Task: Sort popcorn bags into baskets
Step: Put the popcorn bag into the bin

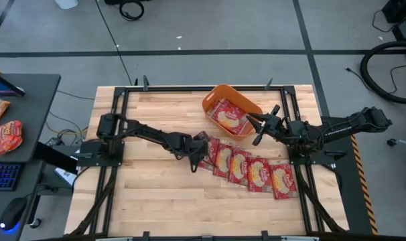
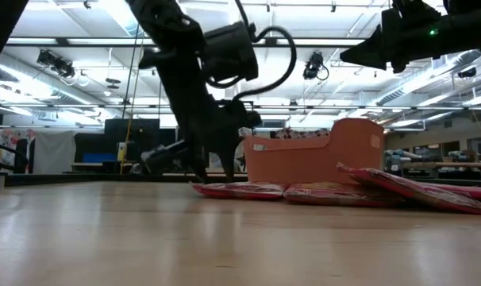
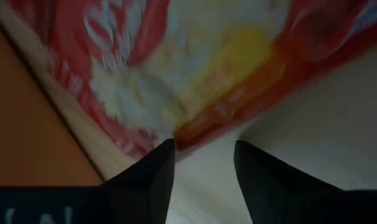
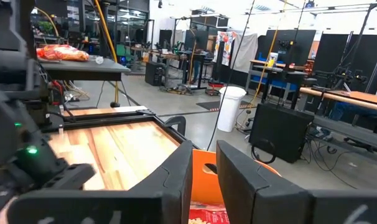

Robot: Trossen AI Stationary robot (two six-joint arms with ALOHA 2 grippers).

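On the wooden desk (image 1: 156, 187), the orange tub (image 1: 216, 98) sits far center holding popcorn bags (image 1: 228, 118). A row of popcorn bags (image 1: 256, 173) lies near it. The left end effector (image 1: 195, 163), fingers apart, touches the row's left end. The right end effector (image 1: 258, 124), fingers slightly apart, hovers beside the tub.

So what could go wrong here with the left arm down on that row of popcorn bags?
The left gripper is down at the end of the overlapping popcorn bags, fingers open at one bag's edge. It might pinch two bags at once or drag the row. The right gripper hovers over the orange tub, so a delivery could crowd it.
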